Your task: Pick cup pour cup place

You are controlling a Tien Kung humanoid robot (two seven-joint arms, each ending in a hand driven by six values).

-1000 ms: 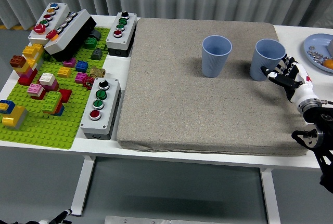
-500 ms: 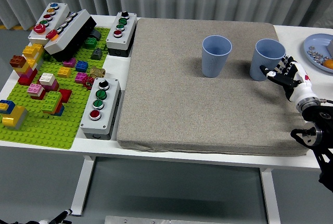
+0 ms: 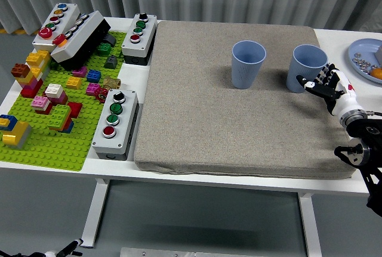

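Two light blue cups stand upright on the grey mat (image 3: pixel 227 126). One cup (image 3: pixel 248 64) is near the mat's middle back. The other cup (image 3: pixel 306 67) is near the mat's right edge. My right hand (image 3: pixel 322 84) comes in from the right, fingers spread and open, its fingertips right beside the right cup's lower right side. It holds nothing. I cannot see what is inside the cups. My left arm just shows at the bottom left edge of the view.
A blue plate (image 3: pixel 367 59) with small items sits at the far right edge. Left of the mat are grey button boxes (image 3: pixel 115 120) (image 3: pixel 139 38) and a green baseplate (image 3: pixel 42 132) with several coloured bricks.
My right hand has crept slightly toward the right cup. The cups have not moved.
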